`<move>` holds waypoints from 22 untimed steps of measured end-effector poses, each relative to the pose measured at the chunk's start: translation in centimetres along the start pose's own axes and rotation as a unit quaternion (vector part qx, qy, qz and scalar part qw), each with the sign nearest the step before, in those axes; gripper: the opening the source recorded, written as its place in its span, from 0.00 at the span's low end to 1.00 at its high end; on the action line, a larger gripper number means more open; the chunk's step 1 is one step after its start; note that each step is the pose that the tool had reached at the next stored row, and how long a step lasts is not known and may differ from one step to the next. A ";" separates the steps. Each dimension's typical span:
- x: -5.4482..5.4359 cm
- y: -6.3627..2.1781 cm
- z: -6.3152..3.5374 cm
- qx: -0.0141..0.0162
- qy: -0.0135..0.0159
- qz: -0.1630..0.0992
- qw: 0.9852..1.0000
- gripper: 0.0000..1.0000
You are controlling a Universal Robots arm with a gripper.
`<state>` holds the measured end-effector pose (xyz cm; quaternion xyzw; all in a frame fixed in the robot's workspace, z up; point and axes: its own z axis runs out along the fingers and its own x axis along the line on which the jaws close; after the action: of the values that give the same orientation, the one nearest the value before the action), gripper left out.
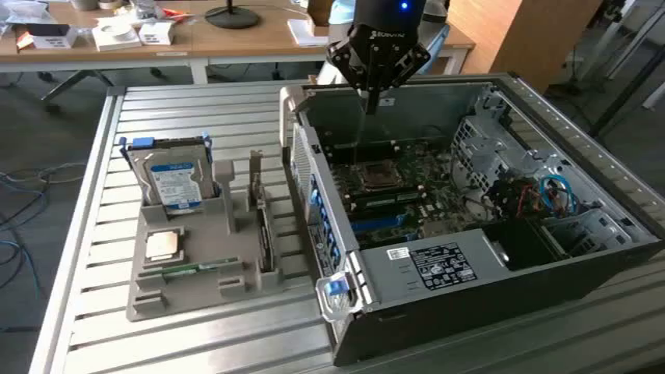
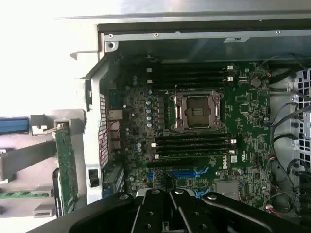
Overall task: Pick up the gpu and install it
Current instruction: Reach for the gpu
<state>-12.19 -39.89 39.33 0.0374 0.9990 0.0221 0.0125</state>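
Now clenched on nothing, end effector (image 1: 370,100) hovering over the motherboard (image 1: 410,191) inside the case (image 1: 468,319); gpu (image 1: 266,234) off toward the exterior view's left, outside the case wall, on edge in the holder (image 1: 187,276); long axis along that wall.

The gripper (image 2: 172,194), its black fingers pressed together, hangs over the motherboard (image 2: 252,102) in the open computer case (image 2: 194,36), near the blue expansion slots (image 2: 187,173). The CPU socket (image 2: 197,110) sits between rows of memory slots. Just outside the case wall, the gpu (image 2: 66,160) stands on edge in a grey holder (image 2: 24,160).
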 end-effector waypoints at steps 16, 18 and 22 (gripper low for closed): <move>0.5 -0.04 -0.01 0.000 0.000 0.000 1.000 0.11; 0.8 -0.06 -0.01 0.000 0.000 0.000 1.000 0.11; 1.3 -0.09 -0.03 0.000 0.000 0.000 1.000 0.11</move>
<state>-13.45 -39.88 39.32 0.0374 0.9990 0.0221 0.0125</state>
